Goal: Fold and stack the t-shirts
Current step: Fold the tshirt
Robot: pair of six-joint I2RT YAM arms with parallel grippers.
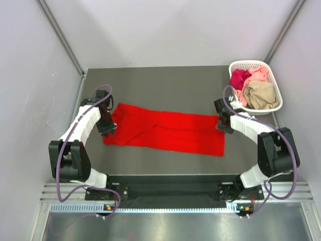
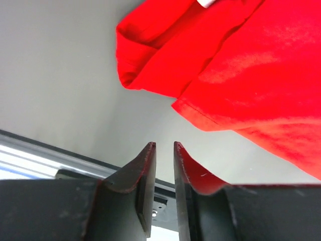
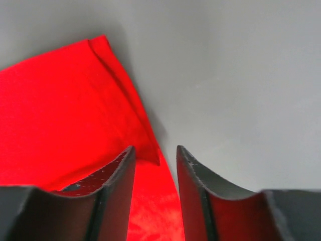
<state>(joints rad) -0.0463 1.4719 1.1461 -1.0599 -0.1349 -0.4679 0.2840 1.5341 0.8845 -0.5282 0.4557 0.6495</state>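
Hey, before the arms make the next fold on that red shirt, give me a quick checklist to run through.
1. Nothing in the left gripper: ok, jaws apart, gap empty.
2. Nothing in the right gripper: ok, jaws apart above the shirt's right corner.
3. The red t-shirt lies as a long strip: ok.
4. Strip's layers lined up: not ok, edges offset, sleeve bunched at the left end.
5. The other shirts out of the way: ok, in the basket.
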